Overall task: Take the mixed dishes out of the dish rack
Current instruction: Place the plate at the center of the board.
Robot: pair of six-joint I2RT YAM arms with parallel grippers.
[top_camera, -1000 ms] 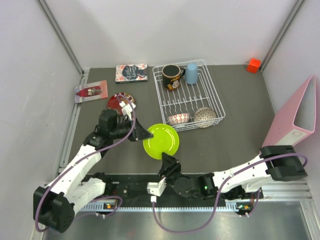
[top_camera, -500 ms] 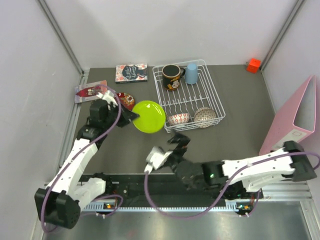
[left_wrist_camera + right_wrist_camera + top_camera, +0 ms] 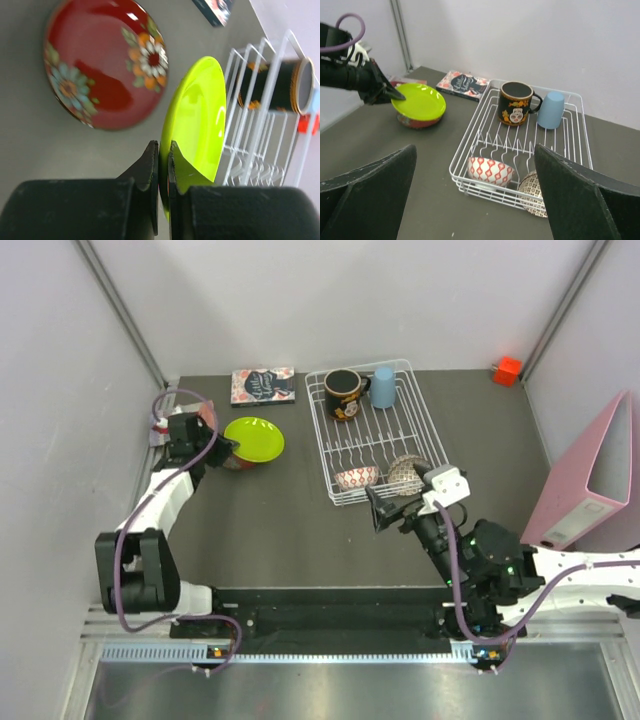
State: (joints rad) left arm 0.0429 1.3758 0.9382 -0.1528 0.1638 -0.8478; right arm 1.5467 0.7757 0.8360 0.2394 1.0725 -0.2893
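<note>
We see a dark grey desk (image 3: 300,540) filling the middle of the top view. A pink binder (image 3: 590,480) stands open at the right edge. The white wire dish rack (image 3: 378,435) sits right of centre in the upper half.

The lime-green plate (image 3: 254,439) is out of the rack, at the upper left of the frame. The left hand (image 3: 161,150) is clenched on its rim, one finger on each face. The plate hangs over the red floral plate (image 3: 105,65), which lies flat on the desk. We cannot tell whether the two plates touch.

The right hand (image 3: 475,150) is spread wide and grasps nothing. It hovers at the rack's lower right corner in the top view.

Four dishes are in the rack. A red-patterned bowl (image 3: 490,170) and a beige patterned bowl (image 3: 532,187) lean among the prongs at the lower end. The black cartoon mug (image 3: 343,392) and the pale blue cup (image 3: 383,386) stand side by side at the upper end.

A printed card (image 3: 262,384) lies left of the rack's upper corner. A small orange-red block (image 3: 508,370) sits in the upper right corner of the desk.
</note>
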